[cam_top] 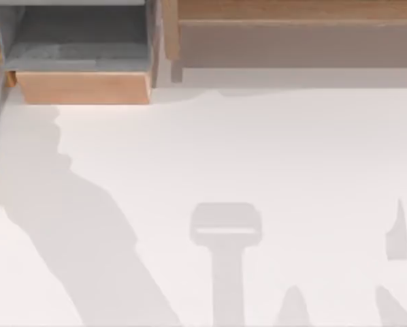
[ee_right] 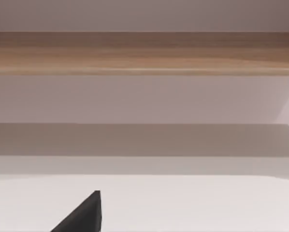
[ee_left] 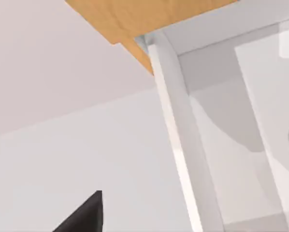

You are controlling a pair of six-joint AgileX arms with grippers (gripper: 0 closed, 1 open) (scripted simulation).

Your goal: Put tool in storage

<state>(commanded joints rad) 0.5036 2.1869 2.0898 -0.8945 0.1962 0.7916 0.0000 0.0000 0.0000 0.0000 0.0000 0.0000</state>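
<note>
A dark tip of the left end effector (ee_left: 84, 215) hangs over the white table (cam_top: 258, 150) near the drawer's white inner wall (ee_left: 183, 145); its opening cannot be told. The right end effector (ee_right: 81, 215) faces the wooden cabinet (cam_top: 292, 34), likewise unclear. The open drawer (cam_top: 81, 61) sits at the table's far left

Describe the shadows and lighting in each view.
Top view: soft grey arm-shaped shadows fall across the white table, and the open drawer is dim inside. Left wrist view: a curved shadow falls on white panels. Right wrist view: a shaded band lies under the wooden edge.
</note>
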